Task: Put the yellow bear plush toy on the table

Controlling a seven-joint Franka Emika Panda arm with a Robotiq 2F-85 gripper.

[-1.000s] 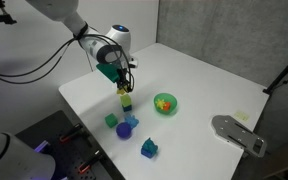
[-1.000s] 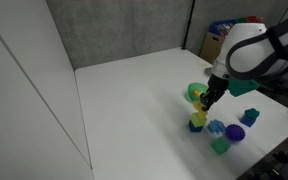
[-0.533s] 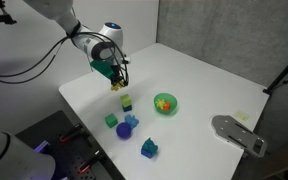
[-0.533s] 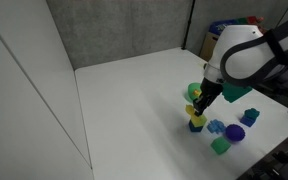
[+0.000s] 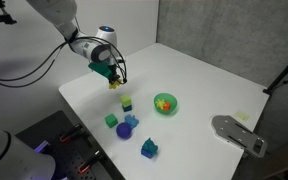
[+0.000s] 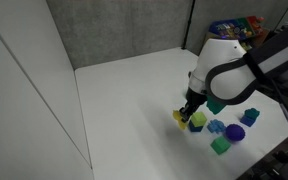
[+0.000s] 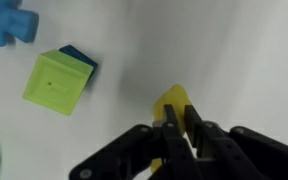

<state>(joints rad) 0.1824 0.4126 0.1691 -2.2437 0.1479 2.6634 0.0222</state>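
My gripper (image 7: 180,128) is shut on the yellow bear plush toy (image 7: 173,101), a small soft yellow lump pinched between the black fingers. In both exterior views the gripper (image 5: 113,78) (image 6: 184,113) holds the toy (image 5: 114,84) (image 6: 179,117) a little above the white table (image 5: 184,70) (image 6: 124,100). It hangs beside the yellow-green cube (image 5: 126,101) (image 7: 54,82), which sits on top of a blue block (image 7: 81,58). The toy's lower part is hidden by the fingers in the wrist view.
A green bowl (image 5: 165,103) stands near the table's middle. Several small blocks lie close by: a teal one (image 5: 111,120), a blue-purple ball (image 5: 126,128) and a blue-green piece (image 5: 149,148). A grey device (image 5: 238,133) lies at one corner. A dark cart (image 5: 44,140) stands beside the table.
The gripper has carried the yellow toy sideways away from the blocks, over bare tabletop.
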